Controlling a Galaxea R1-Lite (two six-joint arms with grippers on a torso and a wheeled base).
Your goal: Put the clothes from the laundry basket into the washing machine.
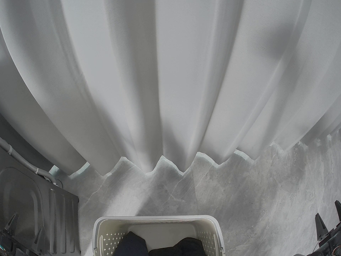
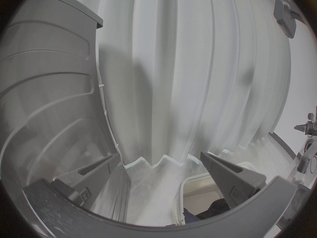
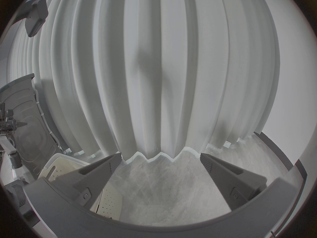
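Dark clothes [image 1: 132,245] lay heaped in the white perforated laundry basket [image 1: 156,218]. The basket stood on the grey marbled floor [image 1: 248,196] at the near centre, between the two arms. The heap was cut off by the near edge of the head view. It looked like a navy mound on the left and a black one on the right, but whether that meant two garments or more could not be told. The washing machine [image 1: 35,203] stood just left of the basket, turning a ribbed grey panel with a hose along it toward the robot. A white pleated curtain [image 1: 170,72] hung on the far side.

The left tool [image 2: 158,156] was spread wide with nothing between its fingers, close beside the machine's panel and near the basket's left rim. The right tool [image 3: 160,156] was just as wide and empty, out over bare floor to the right of the basket.

The cloth looked soft, light and limp. It would probably sag and trail when lifted, and might catch on the rim. The best hold seemed to be a deep pinch into the raised crest of a mound, gathering several folds so the fabric would not slide free.
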